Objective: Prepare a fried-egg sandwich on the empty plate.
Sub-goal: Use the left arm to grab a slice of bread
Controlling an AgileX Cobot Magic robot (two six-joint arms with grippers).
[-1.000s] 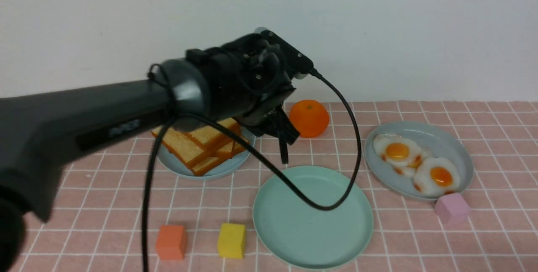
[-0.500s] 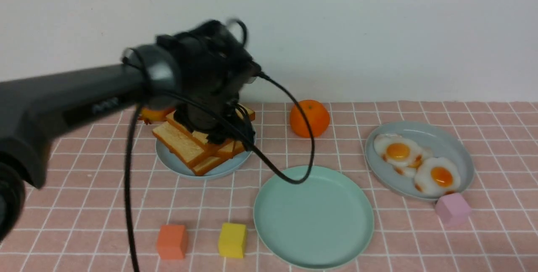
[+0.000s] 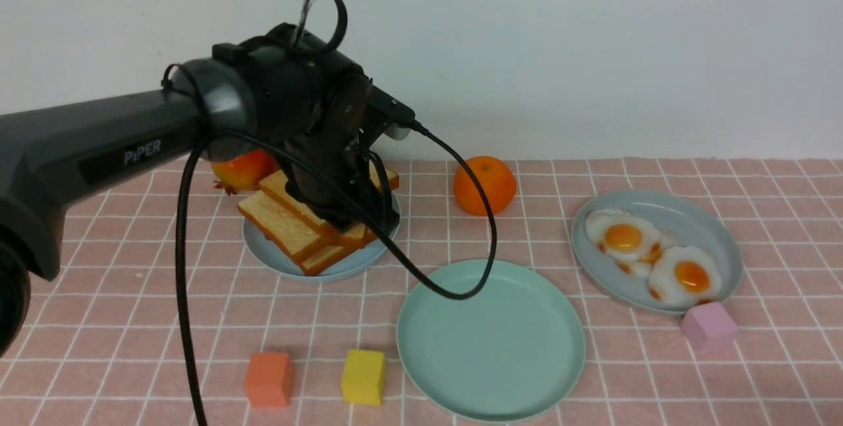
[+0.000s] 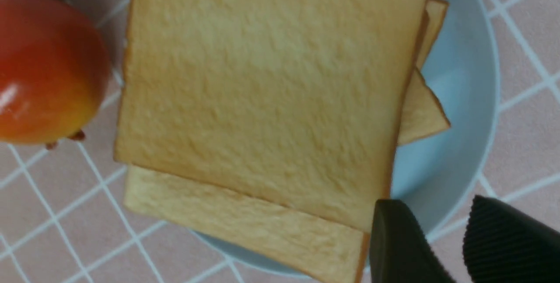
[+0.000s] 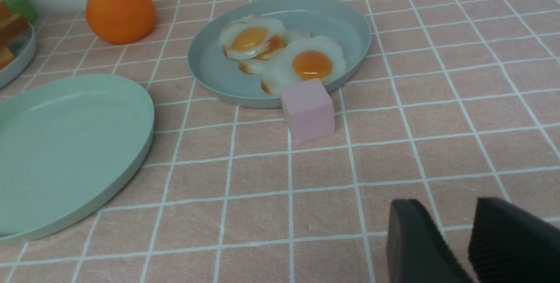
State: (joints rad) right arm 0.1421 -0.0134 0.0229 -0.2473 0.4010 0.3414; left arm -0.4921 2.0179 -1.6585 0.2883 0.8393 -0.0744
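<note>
Several toast slices (image 3: 290,225) lie stacked on a pale blue plate (image 3: 342,269). In the left wrist view the top toast slice (image 4: 271,90) fills most of the picture. My left gripper (image 4: 433,204) hangs just above the stack at one corner of that slice, open, with only the plate rim (image 4: 459,82) and cloth showing between its jaws. In the front view the left gripper (image 3: 375,215) is mostly hidden by its wrist. The empty mint-green plate (image 3: 490,340) sits front centre. Fried eggs (image 3: 622,236) lie on a grey-blue plate (image 3: 698,222). My right gripper (image 5: 444,204) is open over bare cloth.
An orange (image 3: 484,184) stands behind the mint plate and a red-yellow fruit (image 3: 244,169) behind the toast. A pink cube (image 3: 708,326) touches the egg plate's front rim. An orange cube (image 3: 268,378) and a yellow cube (image 3: 363,376) sit front left. A black cable droops over the mint plate.
My left arm has swung left, away from the orange, and come down over the toast stack. Its wrist has turned. The plates and food have not moved.
</note>
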